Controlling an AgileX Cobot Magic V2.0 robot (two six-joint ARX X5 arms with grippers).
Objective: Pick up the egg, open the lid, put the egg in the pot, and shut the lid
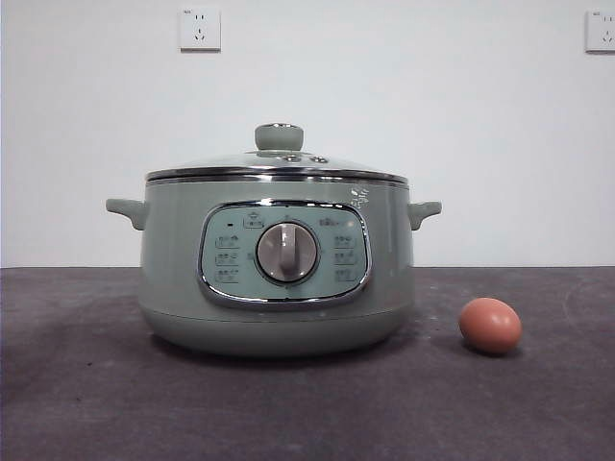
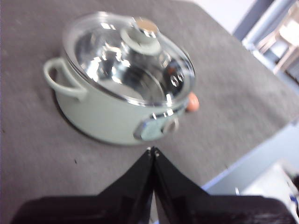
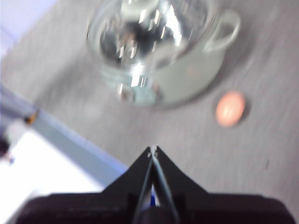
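The pale sage-green pot [image 1: 279,279] stands on the dark table with its button panel and dial facing the front camera. The glass lid [image 1: 277,165] with its green knob sits closed on it. The reddish-brown egg [image 1: 490,325] lies on the table right of the pot, apart from it. Neither gripper shows in the front view. My left gripper [image 2: 153,150] is shut and empty, high above the table near the pot [image 2: 117,88], with the egg [image 2: 192,102] half hidden behind the pot. My right gripper [image 3: 153,149] is shut and empty, above the table near the egg [image 3: 230,108] and the pot [image 3: 163,56].
The table's front edge [image 3: 74,140] runs close under the right gripper, and it also shows in the left wrist view [image 2: 252,149]. Two wall sockets [image 1: 200,29] sit on the white back wall. Grey table surface [image 1: 77,384] lies left of the pot.
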